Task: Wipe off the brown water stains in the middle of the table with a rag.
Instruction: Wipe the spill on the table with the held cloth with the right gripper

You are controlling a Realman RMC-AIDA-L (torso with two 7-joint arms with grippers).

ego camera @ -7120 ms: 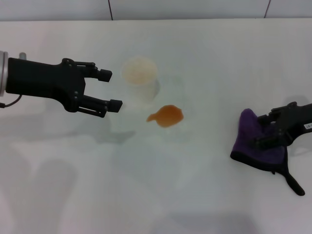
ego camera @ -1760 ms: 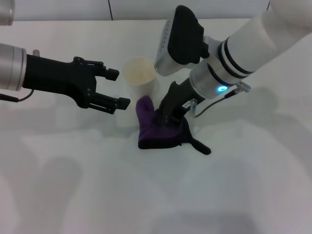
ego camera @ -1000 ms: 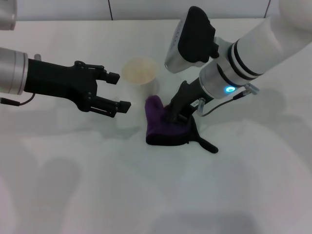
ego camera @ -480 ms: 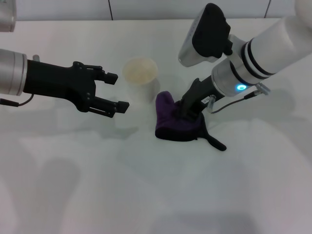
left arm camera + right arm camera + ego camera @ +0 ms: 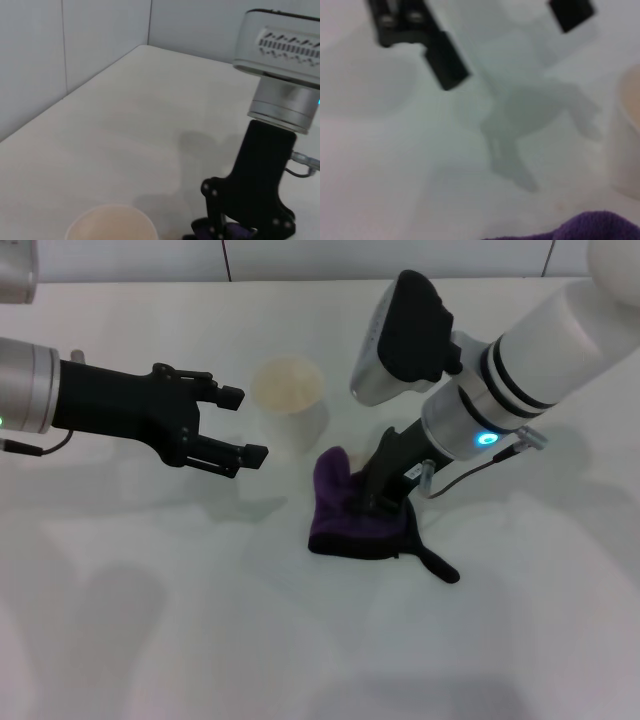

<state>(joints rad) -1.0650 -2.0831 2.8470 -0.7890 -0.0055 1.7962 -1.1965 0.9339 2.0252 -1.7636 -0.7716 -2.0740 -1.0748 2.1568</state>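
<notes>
Head view: we note the right gripper (image 5: 378, 492) lowered onto the purple rag (image 5: 345, 515) in the middle of the white table (image 5: 150, 620), its black fingers closed on the cloth and pressing it flat to the surface. The rag's black strap tab (image 5: 438, 566) trails out to the right and toward the near edge. We see a bit of brown water stain on the bare tabletop just beyond the cloth; whether more lies under the rag we cannot tell. A translucent whitish cup (image 5: 287, 400) stands upright just beyond and to the left of the rag, apart from it. The left gripper (image 5: 240, 425) is held above the table to the left of the cup, fingers spread apart, holding nothing; it is near the cup but we cannot tell that it touches it.

Left wrist view: we record the rim of the cup (image 5: 111, 224) at the near edge of the picture, beige inside. Beyond it the right gripper (image 5: 250, 220) and its silver wrist stand over the table (image 5: 125, 120), with a sliver of purple rag (image 5: 230, 233) visible between the black fingers. The left arm's own fingers do not appear here.

Right wrist view: we find the rag (image 5: 585, 227) as a purple fold in the foreground. Farther off, the two black fingertips (image 5: 446, 65) of the left gripper hang well apart above the table (image 5: 385, 165), casting a shadow, with the pale wall of the cup (image 5: 627, 135) at one side
</notes>
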